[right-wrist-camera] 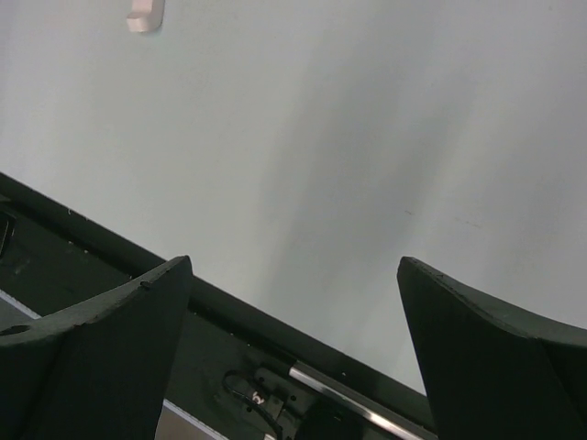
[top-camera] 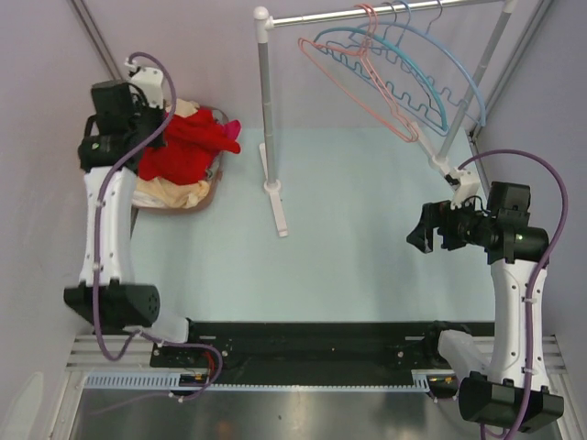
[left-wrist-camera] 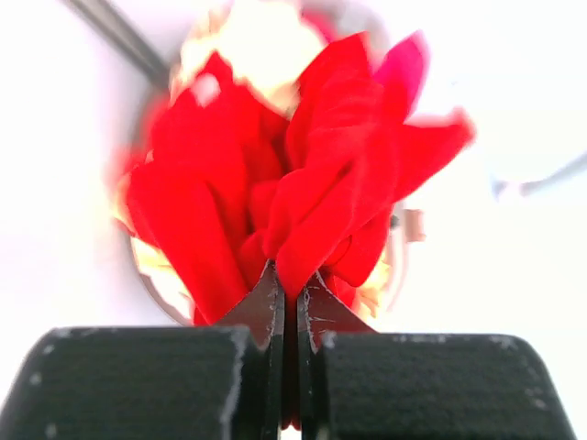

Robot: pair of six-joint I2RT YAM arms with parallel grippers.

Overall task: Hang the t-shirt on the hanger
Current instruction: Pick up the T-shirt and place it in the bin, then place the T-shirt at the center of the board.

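The red t-shirt (top-camera: 188, 147) is bunched in a basket (top-camera: 213, 192) at the far left. My left gripper (top-camera: 151, 124) is above it and shut on a fold of the t-shirt (left-wrist-camera: 312, 192); its fingertips (left-wrist-camera: 266, 307) pinch red cloth. Two salmon-pink hangers (top-camera: 353, 92) hang by their hooks on the rail (top-camera: 385, 11) at the back. My right gripper (top-camera: 424, 234) is open and empty over the table at the right, its fingers (right-wrist-camera: 110, 339) wide apart.
A pale yellow garment (top-camera: 174, 194) lies under the red one in the basket. Blue hangers (top-camera: 431, 78) hang on the same rail. The white rack post (top-camera: 268, 110) and its foot (top-camera: 277, 206) stand mid-table. Purple walls close both sides.
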